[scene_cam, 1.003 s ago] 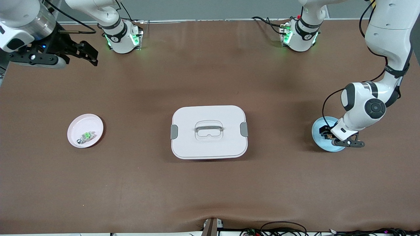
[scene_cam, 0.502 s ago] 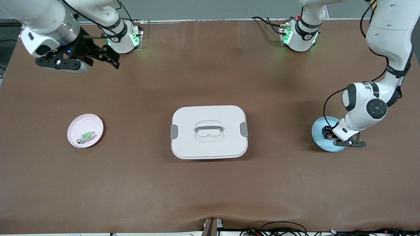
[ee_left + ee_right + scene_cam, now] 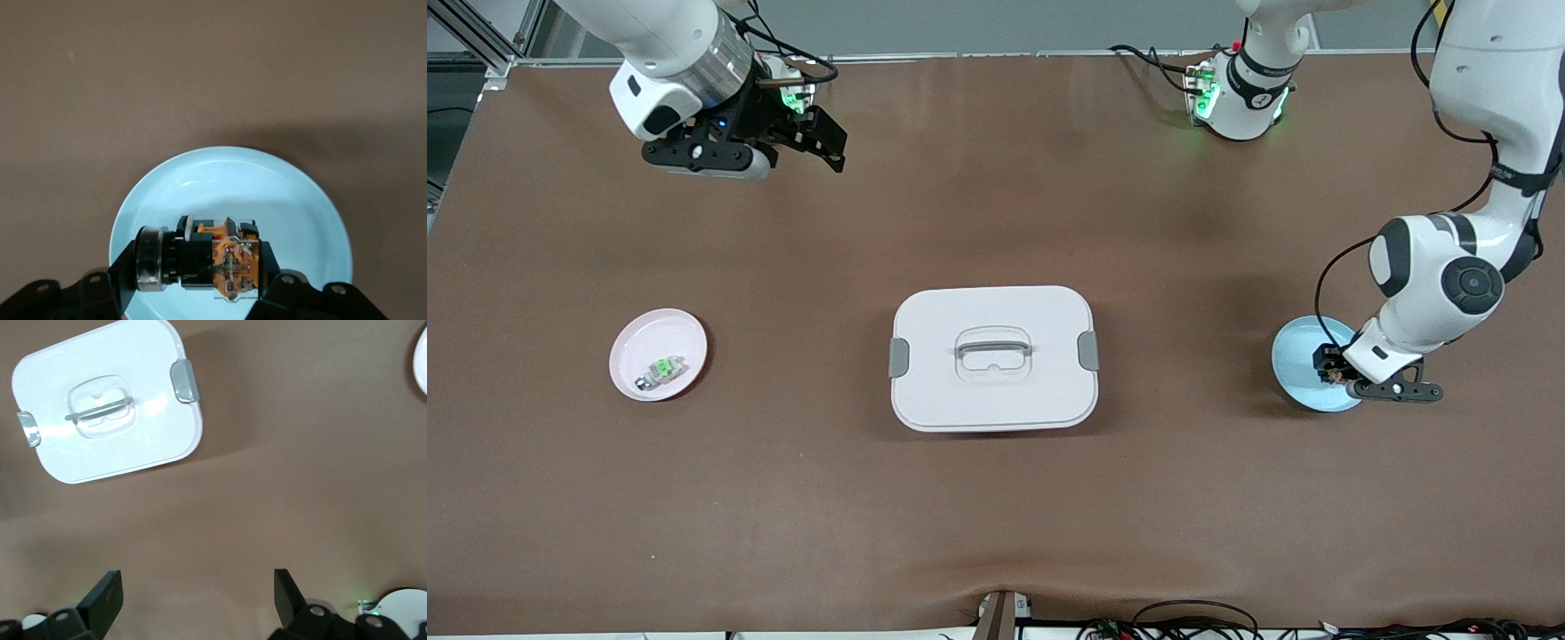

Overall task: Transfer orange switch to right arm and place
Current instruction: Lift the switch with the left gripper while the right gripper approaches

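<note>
Right now your left tool [image 3: 1334, 372] is clenched on the orange switch [image 3: 230, 261], just above the pale blue plate [image 3: 1296, 368] at the left arm's end of the desk [image 3: 996, 498]. Your right tool [image 3: 831, 147] hangs released over the desk near its own base, well apart from the white lidded box [image 3: 993, 357].

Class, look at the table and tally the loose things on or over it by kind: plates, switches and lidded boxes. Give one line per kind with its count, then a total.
Plates: 2 – pink plate, blue plate
Switches: 2 – green switch, orange switch
Lidded boxes: 1 – white box
Total: 5
</note>
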{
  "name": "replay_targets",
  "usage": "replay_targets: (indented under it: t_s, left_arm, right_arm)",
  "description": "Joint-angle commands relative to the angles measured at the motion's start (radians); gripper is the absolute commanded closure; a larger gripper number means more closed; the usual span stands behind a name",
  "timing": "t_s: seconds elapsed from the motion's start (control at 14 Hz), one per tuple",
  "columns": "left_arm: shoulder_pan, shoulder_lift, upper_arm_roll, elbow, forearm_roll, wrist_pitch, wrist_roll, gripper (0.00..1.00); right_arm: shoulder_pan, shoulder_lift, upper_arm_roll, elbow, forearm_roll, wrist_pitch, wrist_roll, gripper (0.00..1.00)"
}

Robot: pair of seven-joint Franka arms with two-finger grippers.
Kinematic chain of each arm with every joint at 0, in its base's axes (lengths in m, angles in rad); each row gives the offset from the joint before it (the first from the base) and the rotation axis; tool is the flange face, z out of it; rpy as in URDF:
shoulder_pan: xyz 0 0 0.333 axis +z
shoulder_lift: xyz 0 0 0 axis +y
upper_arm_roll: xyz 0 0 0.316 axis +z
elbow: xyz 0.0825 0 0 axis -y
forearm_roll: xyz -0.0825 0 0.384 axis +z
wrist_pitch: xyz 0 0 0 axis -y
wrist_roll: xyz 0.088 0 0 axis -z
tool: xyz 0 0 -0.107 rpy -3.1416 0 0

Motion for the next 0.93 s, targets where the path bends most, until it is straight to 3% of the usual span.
replay_targets:
  t_s: [0.0,0.21,0.43,0.86]
  left_arm:
    - [0.005,-0.081,-0.062,0.016,-0.019,-0.111,-0.03,0.98]
    - [0.004,-0.098,-0.134,0.109,-0.13,-0.277,-0.119,0.97]
    - [-0.001,-0.091,-0.202,0.222,-0.154,-0.417,-0.284,0.97]
    - [-0.022,-0.06,-0.305,0.375,-0.424,-0.5,-0.669,0.98]
  right_arm:
    - [0.005,0.006,-0.008,-0.025,0.079,0.054,-0.004,0.0]
    - [0.005,0.003,-0.008,-0.059,0.087,0.101,-0.024,0.0]
    - [0.002,-0.027,-0.011,-0.137,0.114,0.166,-0.145,0.0]
    - [-0.006,-0.086,-0.019,-0.269,0.218,0.29,-0.241,0.0]
